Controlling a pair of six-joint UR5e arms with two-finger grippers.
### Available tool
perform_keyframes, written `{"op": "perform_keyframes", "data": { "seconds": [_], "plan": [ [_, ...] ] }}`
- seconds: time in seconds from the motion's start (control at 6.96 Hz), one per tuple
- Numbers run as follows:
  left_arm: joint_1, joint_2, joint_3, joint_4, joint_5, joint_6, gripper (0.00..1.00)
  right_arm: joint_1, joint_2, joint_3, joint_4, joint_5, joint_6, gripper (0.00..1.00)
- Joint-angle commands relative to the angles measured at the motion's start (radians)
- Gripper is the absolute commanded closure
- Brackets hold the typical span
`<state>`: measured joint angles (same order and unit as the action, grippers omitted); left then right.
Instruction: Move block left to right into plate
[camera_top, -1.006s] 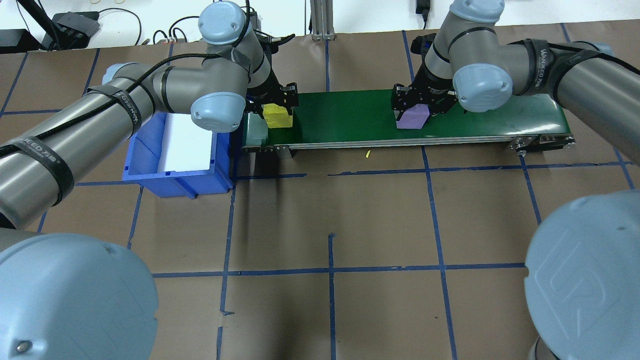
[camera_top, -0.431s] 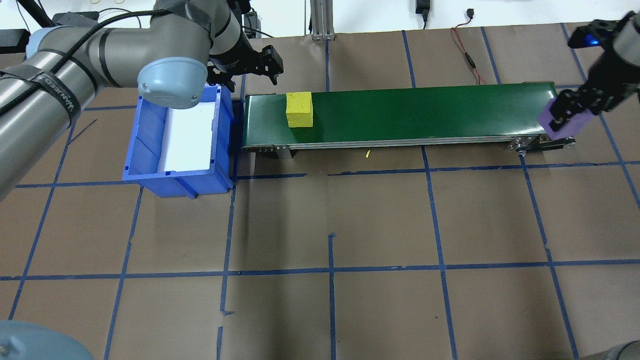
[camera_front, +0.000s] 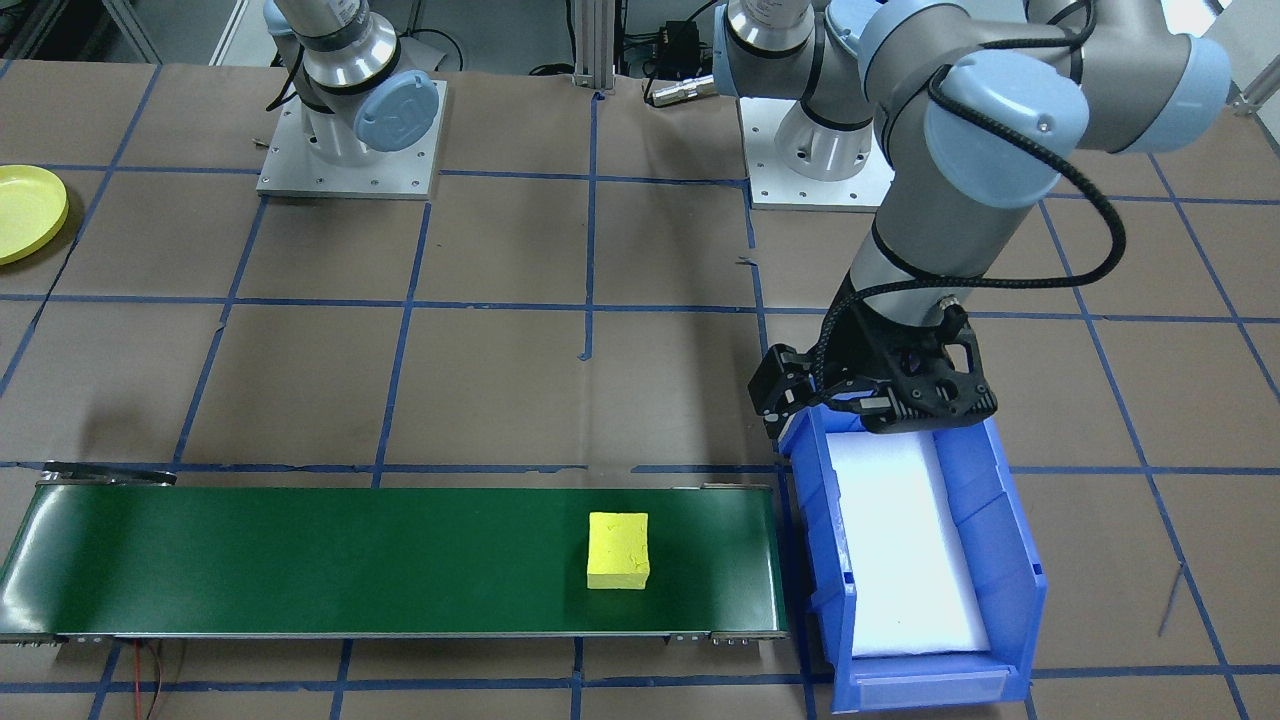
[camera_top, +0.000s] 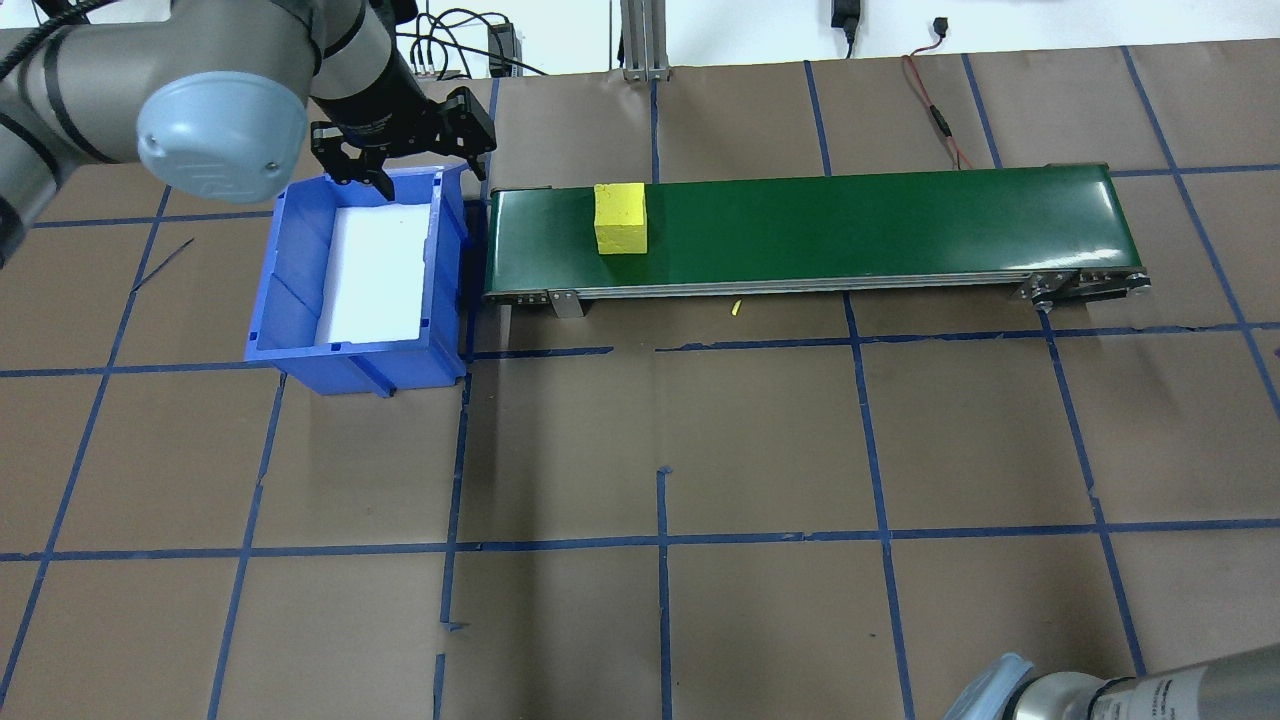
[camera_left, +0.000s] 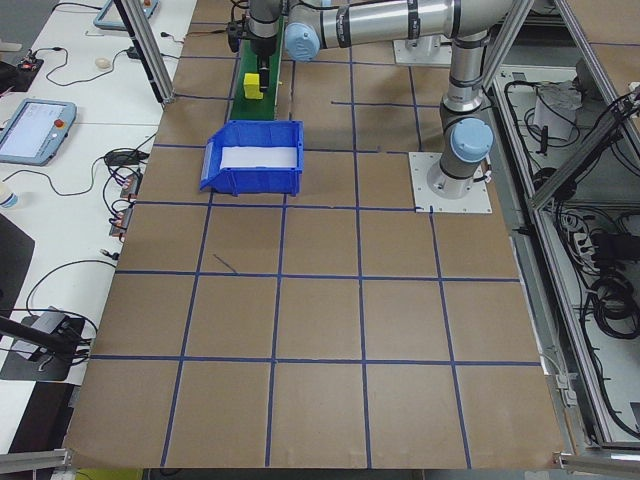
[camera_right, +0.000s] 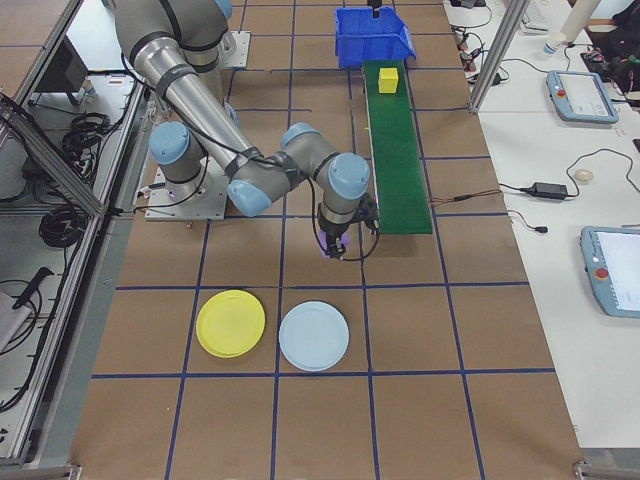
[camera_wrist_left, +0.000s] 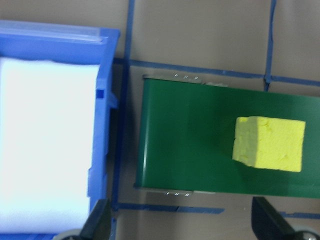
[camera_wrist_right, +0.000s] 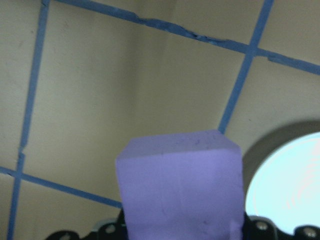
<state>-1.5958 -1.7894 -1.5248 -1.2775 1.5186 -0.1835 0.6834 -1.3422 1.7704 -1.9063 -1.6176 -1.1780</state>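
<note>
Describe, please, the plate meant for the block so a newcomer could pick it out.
Look past the end of the green conveyor belt farthest from the blue bin. Two round plates lie together there; yours is the pale blue plate, not the lime-yellow plate.

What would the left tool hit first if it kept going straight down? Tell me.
Probably the blue bin: the open left tool hangs over its far rim, by the white liner. Which of them comes first is unclear.

The big table is covered in brown paper with blue tape lines making squares. White desks stand beside it, holding tablets and cables. Metal frame posts stand at its edges.
</note>
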Motion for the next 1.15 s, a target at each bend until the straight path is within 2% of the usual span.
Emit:
{"op": "perform_keyframes", "data": {
  "seconds": [0.0,0.29,0.43,0.58,0.72,1.01],
  "plan": [
    [0.013,0.047,-0.005,-0.074,0.116,0.018,0.00,-0.134,0.094,0.021,-0.167,-0.015,-0.186,0.72],
    [0.014,0.091,-0.003,-0.117,0.132,0.028,0.00,-0.197,0.167,0.014,-0.305,-0.013,-0.261,0.72],
    [0.011,0.113,-0.003,-0.156,0.132,0.029,0.00,-0.202,0.208,-0.011,-0.344,-0.013,-0.279,0.69],
    [0.010,0.128,-0.005,-0.163,0.132,0.029,0.00,-0.211,0.248,-0.038,-0.346,-0.004,-0.281,0.14],
    [0.008,0.140,-0.005,-0.160,0.129,0.029,0.00,-0.217,0.255,-0.048,-0.346,-0.028,-0.287,0.00],
    [0.004,0.165,-0.003,-0.155,0.120,0.029,0.00,-0.217,0.206,-0.045,-0.330,-0.025,-0.263,0.00]
  ]
}}
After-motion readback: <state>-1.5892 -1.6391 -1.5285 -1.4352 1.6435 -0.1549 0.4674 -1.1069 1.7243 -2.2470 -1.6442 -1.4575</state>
